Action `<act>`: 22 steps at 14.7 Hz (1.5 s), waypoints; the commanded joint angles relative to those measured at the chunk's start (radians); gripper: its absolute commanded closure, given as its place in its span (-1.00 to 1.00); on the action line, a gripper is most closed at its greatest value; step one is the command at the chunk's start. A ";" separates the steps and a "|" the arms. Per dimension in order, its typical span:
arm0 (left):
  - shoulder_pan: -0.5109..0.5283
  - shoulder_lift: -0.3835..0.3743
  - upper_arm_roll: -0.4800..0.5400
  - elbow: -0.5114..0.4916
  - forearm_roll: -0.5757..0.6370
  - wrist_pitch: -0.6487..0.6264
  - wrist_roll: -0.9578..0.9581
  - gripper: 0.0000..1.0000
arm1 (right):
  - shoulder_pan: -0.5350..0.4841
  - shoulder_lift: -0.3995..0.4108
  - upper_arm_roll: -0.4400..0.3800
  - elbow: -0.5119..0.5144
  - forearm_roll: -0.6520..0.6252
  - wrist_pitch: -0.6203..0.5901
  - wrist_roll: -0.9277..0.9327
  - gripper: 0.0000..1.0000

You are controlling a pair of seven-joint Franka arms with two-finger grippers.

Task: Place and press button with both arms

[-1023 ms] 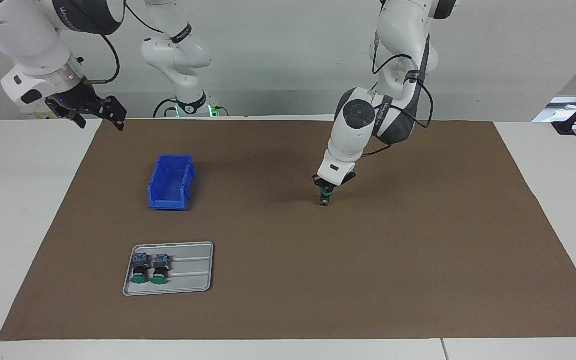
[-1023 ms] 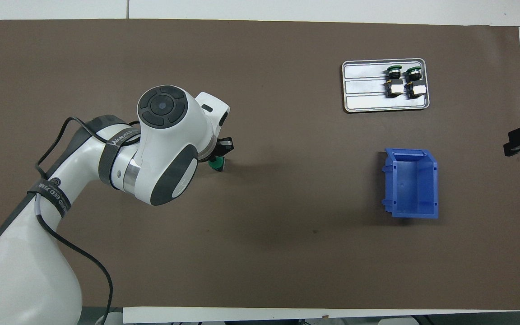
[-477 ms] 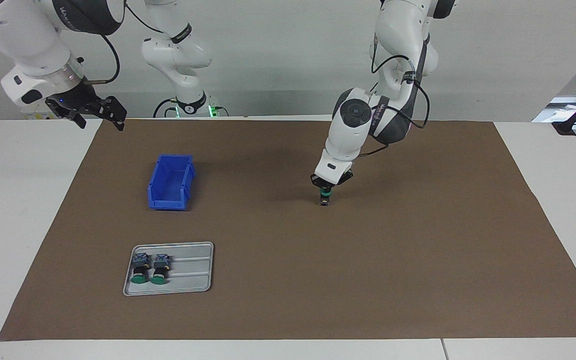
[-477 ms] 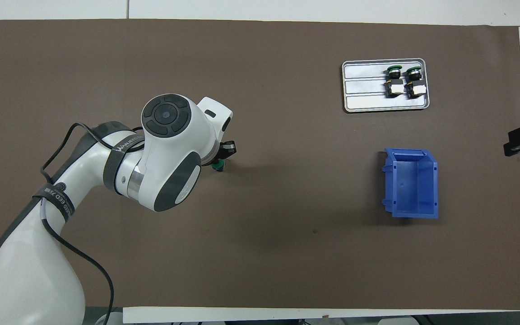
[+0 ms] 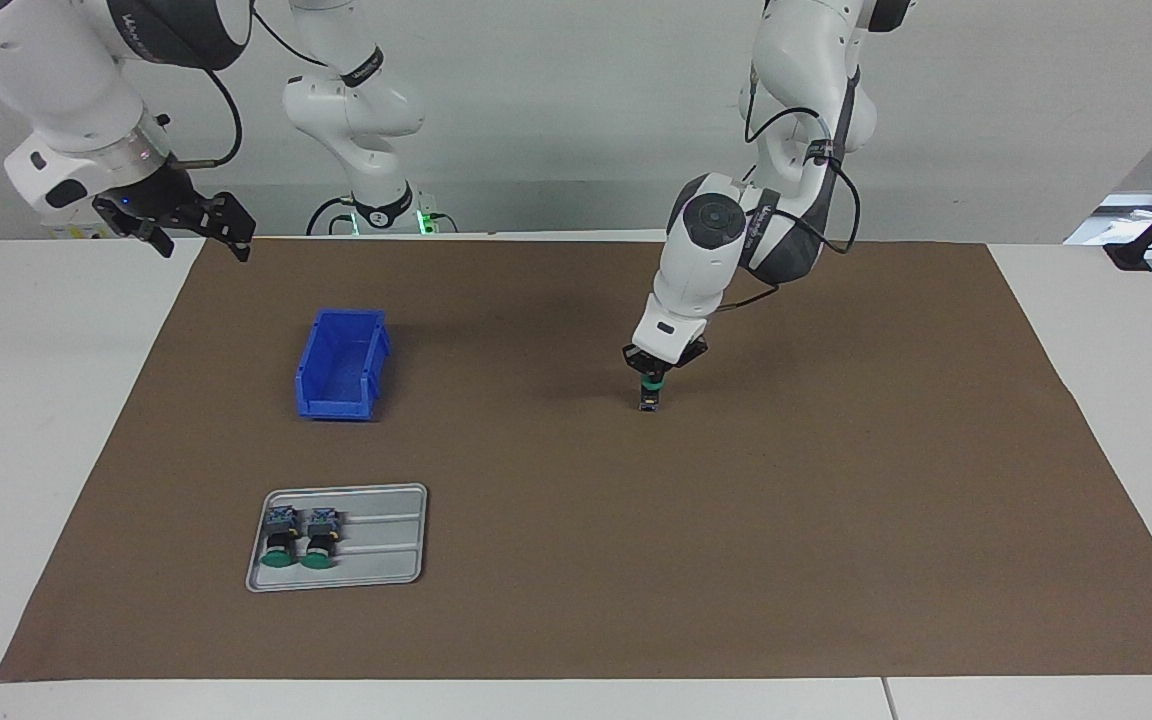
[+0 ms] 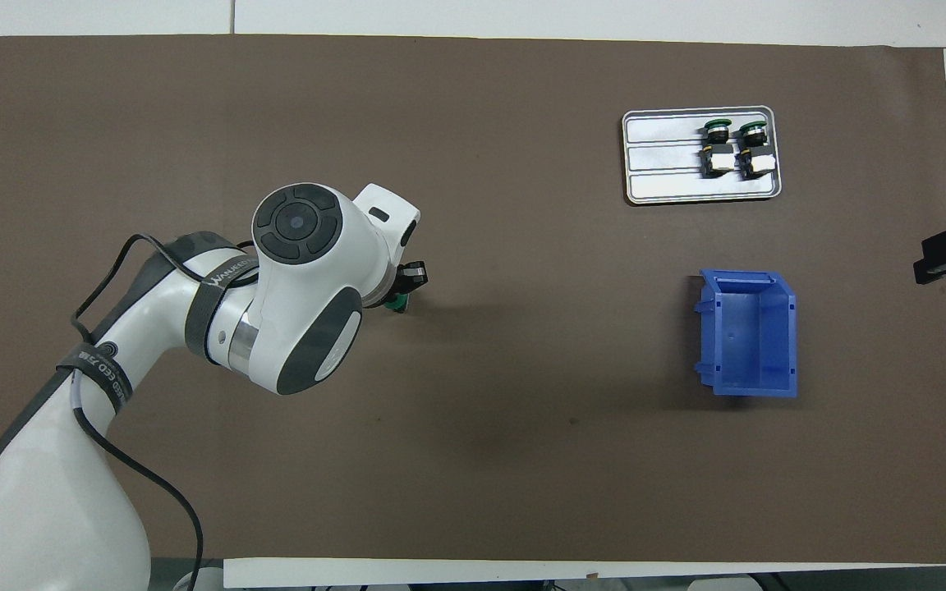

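Brown paper covers the counter. The left claw stands clamped on the upright button mid-counter. The right claw waits wide open and empty, up at its own end, the blue bin and tray farther out.

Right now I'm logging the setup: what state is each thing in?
Left end effector: shut on the button.
Button: upright, base on the mat.
Right end effector: open, waiting above the table's edge.
Blue bin: empty.
Tray: holds two buttons lying down.
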 commanded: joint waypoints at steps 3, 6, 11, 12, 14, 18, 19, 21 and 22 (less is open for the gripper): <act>-0.008 -0.014 0.007 -0.007 0.005 -0.032 -0.002 0.97 | -0.003 -0.014 0.002 -0.010 -0.004 -0.001 -0.025 -0.97; 0.005 -0.026 0.020 0.069 0.005 -0.106 -0.002 0.77 | -0.001 -0.016 0.011 -0.007 0.016 0.001 -0.029 -0.97; 0.109 -0.072 0.022 0.115 0.015 -0.195 0.036 -0.52 | 0.086 0.003 0.042 0.034 0.128 0.034 0.096 -0.97; 0.123 -0.081 0.025 0.116 0.017 -0.213 0.060 -0.76 | 0.138 0.009 0.044 0.034 0.133 0.051 0.184 -0.97; 0.185 -0.115 0.023 0.115 0.020 -0.257 0.121 -0.99 | 0.264 0.041 0.044 0.040 0.151 0.131 0.352 -0.97; 0.319 -0.189 0.025 0.118 0.020 -0.377 0.354 -0.99 | 0.427 0.131 0.045 0.065 0.151 0.257 0.611 -0.97; 0.345 -0.203 0.027 0.118 0.020 -0.402 0.400 -0.99 | 0.456 0.154 0.045 0.066 0.153 0.286 0.668 -0.97; 0.405 -0.224 0.027 0.124 0.021 -0.442 0.470 -0.99 | 0.540 0.235 0.045 0.097 0.142 0.336 0.785 -0.97; 0.426 -0.232 0.028 0.125 0.031 -0.457 0.493 -0.99 | 0.589 0.322 0.045 0.191 0.135 0.328 0.837 -0.97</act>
